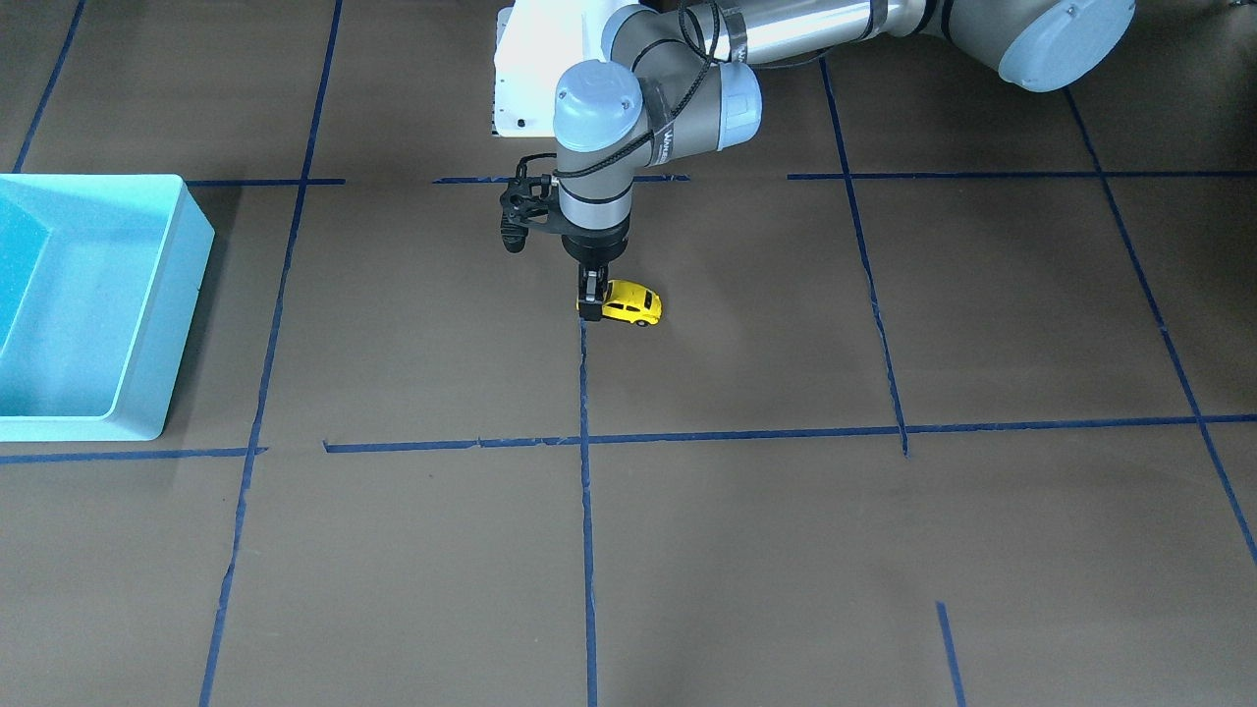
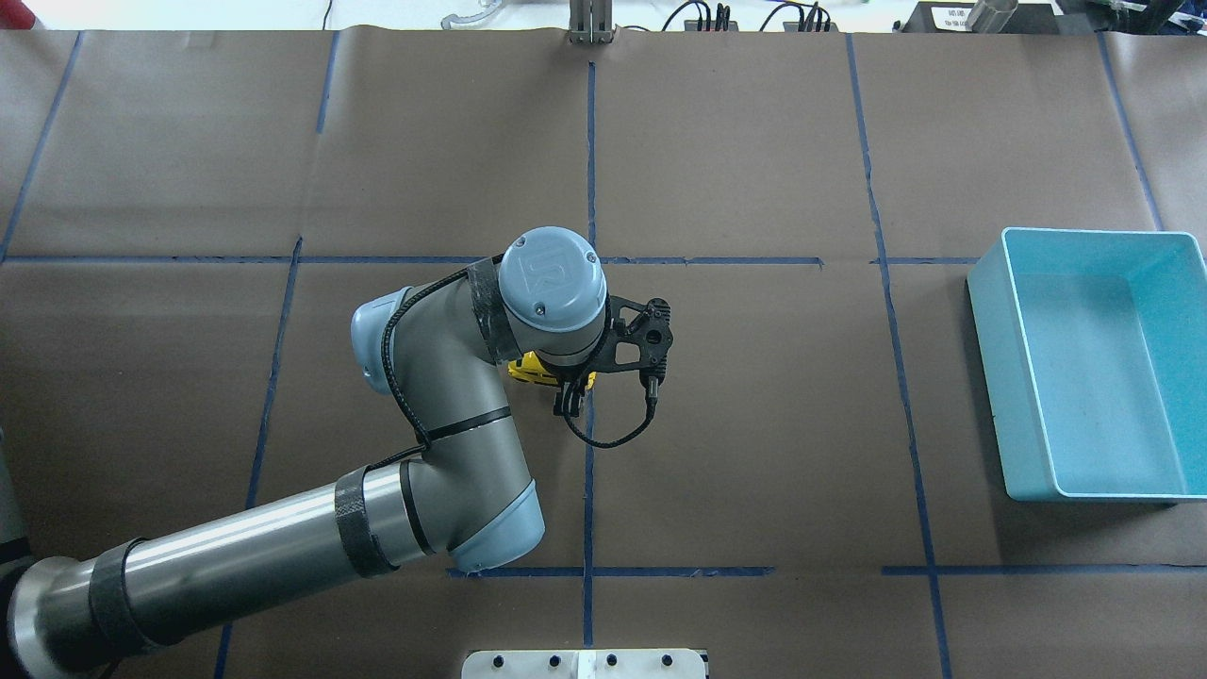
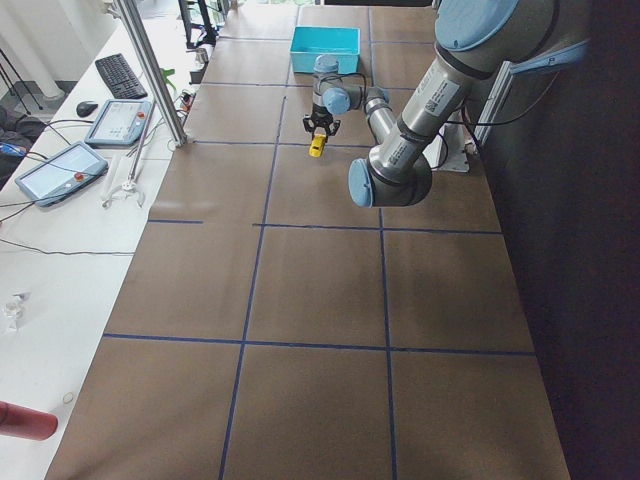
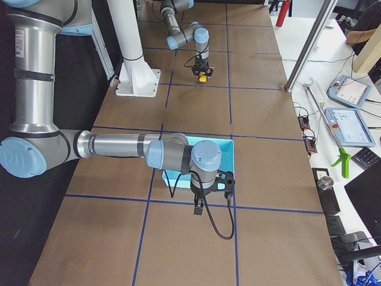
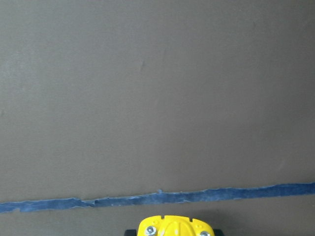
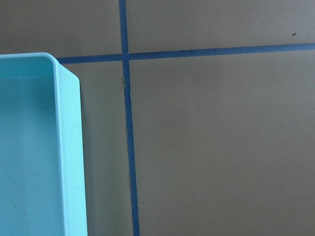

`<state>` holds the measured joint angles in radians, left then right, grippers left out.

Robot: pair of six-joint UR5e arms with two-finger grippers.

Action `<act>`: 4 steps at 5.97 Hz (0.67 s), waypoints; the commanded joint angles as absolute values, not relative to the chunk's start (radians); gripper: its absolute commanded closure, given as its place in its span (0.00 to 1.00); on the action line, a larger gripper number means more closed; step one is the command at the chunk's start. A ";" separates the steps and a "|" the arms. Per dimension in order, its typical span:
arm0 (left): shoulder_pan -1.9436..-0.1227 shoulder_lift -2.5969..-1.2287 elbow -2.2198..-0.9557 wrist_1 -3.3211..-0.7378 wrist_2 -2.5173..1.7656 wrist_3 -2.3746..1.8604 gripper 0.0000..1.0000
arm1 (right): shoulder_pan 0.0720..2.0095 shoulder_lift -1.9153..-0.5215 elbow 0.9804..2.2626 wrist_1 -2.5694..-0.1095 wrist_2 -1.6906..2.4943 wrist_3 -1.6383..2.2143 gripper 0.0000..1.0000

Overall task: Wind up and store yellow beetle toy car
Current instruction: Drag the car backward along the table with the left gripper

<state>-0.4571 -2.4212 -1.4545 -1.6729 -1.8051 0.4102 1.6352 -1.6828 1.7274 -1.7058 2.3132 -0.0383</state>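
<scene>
The yellow beetle toy car point(image 1: 633, 303) is near the middle of the table, beside a blue tape line. My left gripper point(image 1: 590, 299) points straight down and is shut on the car's end, with the car at or just above the paper. In the overhead view the wrist hides most of the car point(image 2: 530, 371). The left wrist view shows only the car's yellow tip point(image 5: 174, 227) at the bottom edge. The light blue bin point(image 2: 990, 377) stands far off on my right side. My right gripper point(image 4: 198, 208) hangs beside the bin's corner; I cannot tell whether it is open or shut.
The table is covered in brown paper with blue tape lines point(image 1: 585, 491). The bin's rim point(image 6: 69, 147) fills the left of the right wrist view. A white mount plate point(image 1: 530, 69) sits by the robot base. Tablets and cables lie on side benches off the table.
</scene>
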 commanded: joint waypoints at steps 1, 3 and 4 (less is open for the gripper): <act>-0.459 -2.396 -1.450 -1.776 -1.851 0.407 1.00 | 1.635 -1.683 1.727 -1.707 2.313 -0.038 0.00; -0.459 -2.358 -1.447 -1.883 -1.858 0.361 1.00 | 1.635 -1.683 1.727 -1.706 2.313 -0.038 0.00; -0.460 -2.352 -1.447 -1.900 -1.864 0.360 1.00 | 1.635 -1.683 1.729 -1.706 2.313 -0.037 0.00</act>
<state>-0.4593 -2.3635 -1.4472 -1.8687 -1.8584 0.3697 1.6352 -1.6828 1.7275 -1.7059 2.3132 -0.0379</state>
